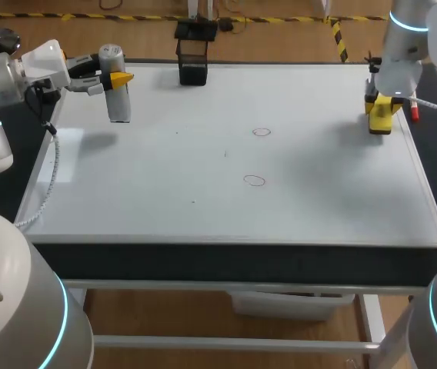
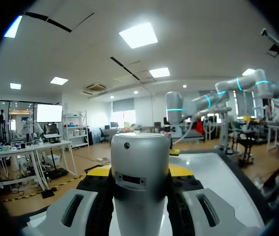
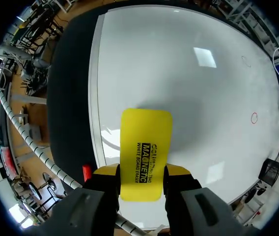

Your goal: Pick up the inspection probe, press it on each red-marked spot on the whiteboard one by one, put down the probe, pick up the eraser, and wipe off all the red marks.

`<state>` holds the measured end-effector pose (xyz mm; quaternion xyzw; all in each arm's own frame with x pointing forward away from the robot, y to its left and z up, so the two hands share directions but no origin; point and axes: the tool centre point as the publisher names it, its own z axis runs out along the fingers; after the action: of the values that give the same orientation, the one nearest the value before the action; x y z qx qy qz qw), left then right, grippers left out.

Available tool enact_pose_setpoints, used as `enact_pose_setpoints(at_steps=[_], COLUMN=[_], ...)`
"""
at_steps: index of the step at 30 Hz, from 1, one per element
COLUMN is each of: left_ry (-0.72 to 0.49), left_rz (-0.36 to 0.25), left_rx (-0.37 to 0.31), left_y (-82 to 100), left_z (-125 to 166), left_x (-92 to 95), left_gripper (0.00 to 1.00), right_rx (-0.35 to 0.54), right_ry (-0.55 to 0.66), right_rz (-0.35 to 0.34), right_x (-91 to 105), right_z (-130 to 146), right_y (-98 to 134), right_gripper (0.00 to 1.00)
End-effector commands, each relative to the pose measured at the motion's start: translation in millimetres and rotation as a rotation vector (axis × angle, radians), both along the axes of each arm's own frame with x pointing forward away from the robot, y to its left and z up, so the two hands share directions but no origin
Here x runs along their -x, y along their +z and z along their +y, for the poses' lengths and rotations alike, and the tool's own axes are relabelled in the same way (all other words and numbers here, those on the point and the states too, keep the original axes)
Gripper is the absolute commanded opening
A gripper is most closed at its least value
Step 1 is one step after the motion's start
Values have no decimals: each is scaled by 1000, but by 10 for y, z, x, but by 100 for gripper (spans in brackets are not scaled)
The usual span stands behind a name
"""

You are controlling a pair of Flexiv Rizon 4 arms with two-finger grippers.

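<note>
- Head view: the probe, a silver cylinder, hangs roughly upright over the far left corner of the whiteboard. Its shadow falls on the board apart from it, so I judge it to be lifted clear.
- The left gripper pinches the probe from two sides, with a yellow tip pressed against each flank. The left wrist view looks out level across the room, which suggests a side grip that leaves the probe's lower end free to press down.
- Two red marks lie near the middle of the board, one farther back and one nearer the front. Both are thin rings and neither has been wiped. They lie well apart from the probe.
- The eraser, a yellow block, sits at the right side of the board, just inside its edge. The right gripper clamps it between its fingers, and most of the block juts out ahead of them towards the board.
- That grip probably keeps the wiping face clear of the fingers. I cannot tell whether the eraser touches the board or sits just above it.
- With a tool in each gripper, each arm waits at its own side, well apart from the marks.
- A black holder stands at the far edge of the table.
- A small red thing lies just beside the eraser by the right edge. What it is, I cannot tell.
</note>
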<state>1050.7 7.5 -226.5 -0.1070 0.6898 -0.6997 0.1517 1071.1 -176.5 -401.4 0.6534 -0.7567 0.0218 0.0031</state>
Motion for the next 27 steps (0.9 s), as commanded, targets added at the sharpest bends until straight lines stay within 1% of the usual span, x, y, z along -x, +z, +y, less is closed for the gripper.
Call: enact_pose_setpoints(at_steps=[1,4,8,10,15,22,27], left_ry=[0,3,-13,-34,-139,-270,-342], left_rz=[-4,7,3,2,-21,-37,-51], left_rx=[4,-15,2,9,39,45,74], left_y=[-6,12,-48,-71,-154,-144,-150], left_z=[-1,-74,-251,-399,-858,-1418,-1747], left_x=[-2,-1,23,31,9,-101,-123], left_gripper=[0,0,0,0,0,0,0], right_rx=[1,1,1,1,1,1,1], right_ry=[3,3,3,3,3,3,3], right_rz=[0,0,0,0,0,0,0], right_x=[1,1,1,1,1,1,1], right_z=[-12,-12,-12,-12,-12,-12,-12], right_y=[14,14,14,14,14,14,14], right_gripper=[0,0,0,0,0,0,0])
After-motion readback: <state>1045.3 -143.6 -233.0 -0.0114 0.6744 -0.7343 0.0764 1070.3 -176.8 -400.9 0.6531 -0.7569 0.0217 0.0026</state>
